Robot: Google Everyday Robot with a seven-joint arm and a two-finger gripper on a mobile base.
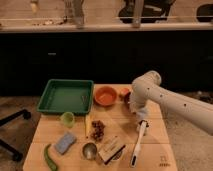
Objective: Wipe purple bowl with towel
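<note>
Part of a purple bowl and a white towel show in the camera view. The other bowl I see is an orange one [105, 95] at the back middle of the wooden table [155, 152]. My white arm comes in from the right and bends down just right of that bowl. My gripper [135, 113] hangs low over the table's back right part, next to a small red-orange thing [124, 93]. Anything behind the arm is hidden.
A green tray [66, 96] sits at the back left. In front lie a small green cup [67, 118], a blue sponge [65, 142], a green vegetable [49, 157], a dark snack pile [97, 129], a metal cup [89, 150], a flat box [111, 148] and a white brush [138, 142].
</note>
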